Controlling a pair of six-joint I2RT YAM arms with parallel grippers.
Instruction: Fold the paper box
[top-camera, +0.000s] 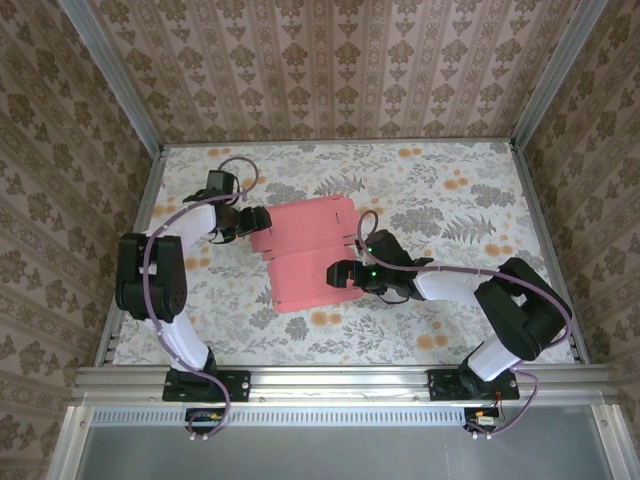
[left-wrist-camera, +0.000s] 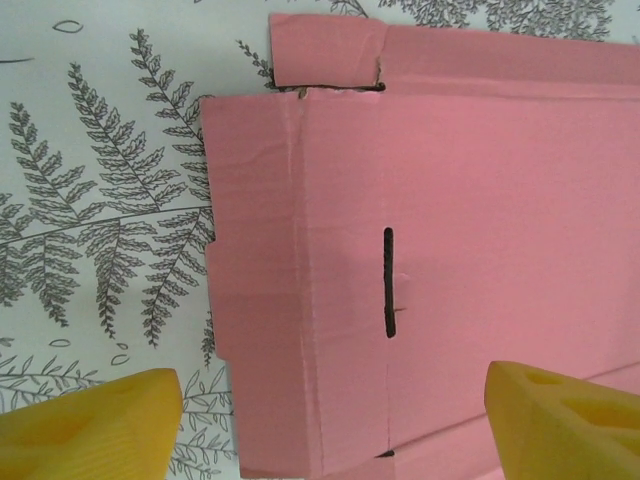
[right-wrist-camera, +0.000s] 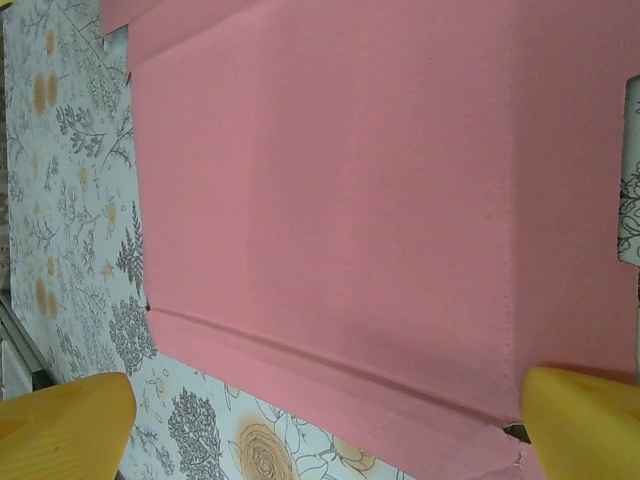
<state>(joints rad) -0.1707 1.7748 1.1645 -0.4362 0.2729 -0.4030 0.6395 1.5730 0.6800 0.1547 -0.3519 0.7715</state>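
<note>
At the centre of the floral tabletop (top-camera: 440, 190), the paper box (top-camera: 305, 255) is laid pink side up as a mostly flat sheet with its side flaps not yet raised, so an early folding step is judged to be in hand. The left end effector (top-camera: 258, 222) is held at the sheet's left edge, its yellow fingers (left-wrist-camera: 95, 425) spread wide so that the flap beside the slot (left-wrist-camera: 388, 282) is straddled but not gripped. The right end effector (top-camera: 340, 272) is likewise held open at the near right edge, with nothing grasped. Next, a flap edge must be caught and turned up along its crease while the sheet is kept from sliding.
</note>
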